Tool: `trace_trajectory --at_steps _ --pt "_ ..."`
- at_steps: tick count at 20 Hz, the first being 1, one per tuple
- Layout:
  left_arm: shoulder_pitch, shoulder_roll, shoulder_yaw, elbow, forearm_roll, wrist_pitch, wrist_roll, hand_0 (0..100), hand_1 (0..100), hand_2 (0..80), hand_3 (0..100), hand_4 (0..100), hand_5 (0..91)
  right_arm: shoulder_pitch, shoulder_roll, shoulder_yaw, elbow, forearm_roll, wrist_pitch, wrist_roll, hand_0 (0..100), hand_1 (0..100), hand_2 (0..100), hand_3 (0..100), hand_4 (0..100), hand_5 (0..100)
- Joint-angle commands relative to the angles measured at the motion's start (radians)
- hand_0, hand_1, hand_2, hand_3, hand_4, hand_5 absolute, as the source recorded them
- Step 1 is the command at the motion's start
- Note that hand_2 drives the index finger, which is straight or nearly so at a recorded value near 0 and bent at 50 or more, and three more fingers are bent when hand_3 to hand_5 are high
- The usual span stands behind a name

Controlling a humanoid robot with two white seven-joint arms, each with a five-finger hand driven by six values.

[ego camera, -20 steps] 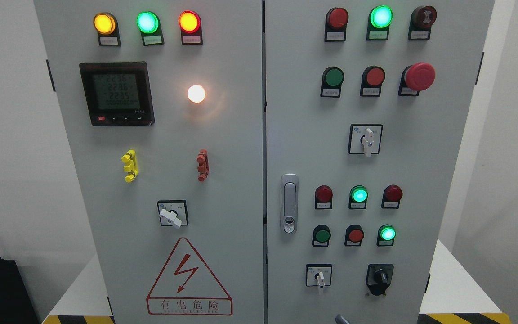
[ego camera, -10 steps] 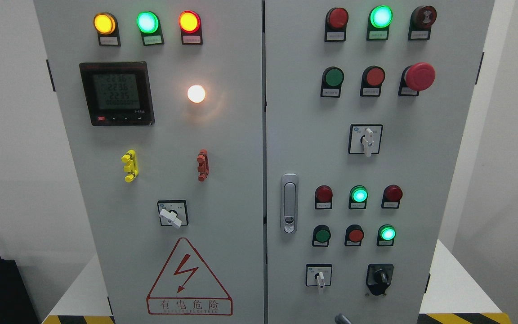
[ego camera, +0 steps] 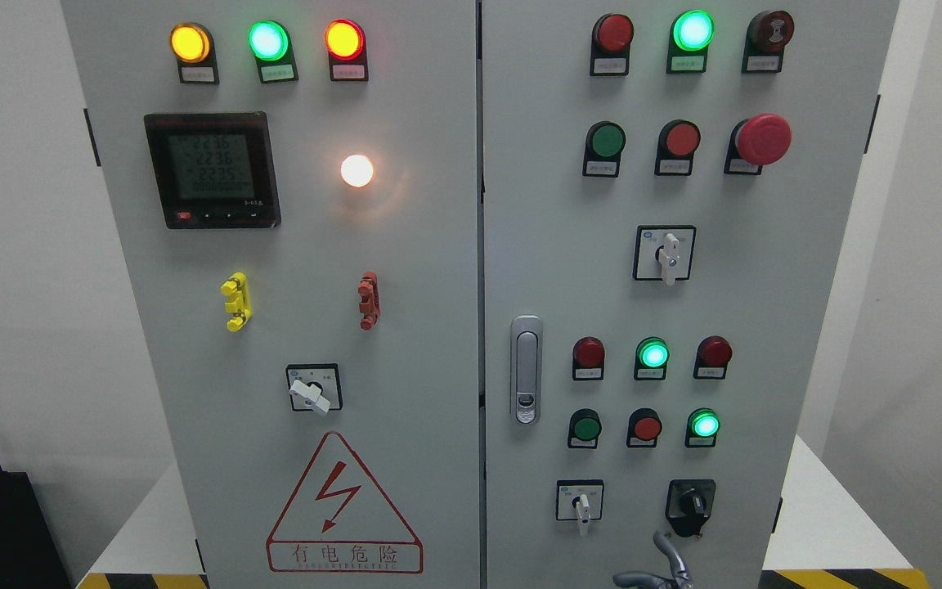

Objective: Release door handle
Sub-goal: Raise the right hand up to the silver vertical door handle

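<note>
Item: right hand (ego camera: 659, 568). Only two curved grey fingers of it showed at the bottom edge, right of centre; too little was visible to tell whether it was open or closed. It touched nothing that could be seen and sat just below the black rotary switch (ego camera: 690, 505). The left hand was out of frame.

Item: door handle (ego camera: 526, 370). A silver swing handle with a key barrel at its foot, it was set upright and flush in its recess at the left margin of the right door (ego camera: 553, 204), lower centre of the frame. It lay well apart from the hand, up and to the left. Judged from that gap, the release was not yet made and the hand was low because it was still on its way up.

Item: white selector switch (ego camera: 580, 503), left of the black one, with its lever pointing down.

Item: cabinet (ego camera: 438, 245). A grey two-door enclosure filling the frame, it had both doors shut with the seam running down the centre. Its contents were therefore hidden and cannot be listed.

Item: door fittings. These were the meter (ego camera: 212, 170) at upper left, the warning triangle (ego camera: 343, 507) at lower left and the red mushroom button (ego camera: 762, 139) at upper right. Lit pilot lamps ran along the top.
</note>
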Motion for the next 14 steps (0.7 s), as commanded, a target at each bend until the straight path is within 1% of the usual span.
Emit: trace_trajectory --at_steps 1,3,5,7,9,11,14 --pt "-0.025 0.000 0.017 0.000 0.000 0.001 0.000 12 39 0.0 0 0 0.0 -0.127 0.005 0.082 0.087 0.371 0.006 -0.026 37 33 0 99 97 100" --pt "-0.025 0.000 0.017 0.000 0.000 0.001 0.000 12 39 0.0 0 0 0.0 -0.174 0.006 0.109 0.122 0.435 0.023 -0.026 35 30 0 99 96 100" --pt "-0.026 0.000 0.017 0.000 0.000 0.001 0.000 12 39 0.0 0 0 0.0 -0.204 0.008 0.129 0.138 0.491 0.035 -0.020 35 28 0 98 95 100" --pt "-0.026 0.001 0.017 0.000 0.000 0.001 0.000 12 39 0.0 0 0 0.0 -0.243 0.009 0.140 0.167 0.541 0.072 -0.008 37 26 0 97 94 100" --pt "-0.026 0.000 0.017 0.000 0.000 0.001 0.000 12 39 0.0 0 0 0.0 -0.287 0.009 0.157 0.202 0.572 0.132 0.032 39 26 0 96 94 100" --pt "-0.026 0.001 0.017 0.000 0.000 0.001 0.000 12 39 0.0 0 0 0.0 -0.325 0.009 0.165 0.227 0.581 0.189 0.055 40 26 0 96 93 100" --pt "-0.025 0.000 0.017 0.000 0.000 0.001 0.000 12 39 0.0 0 0 0.0 -0.361 0.009 0.159 0.254 0.604 0.213 0.073 41 26 0 96 93 100"
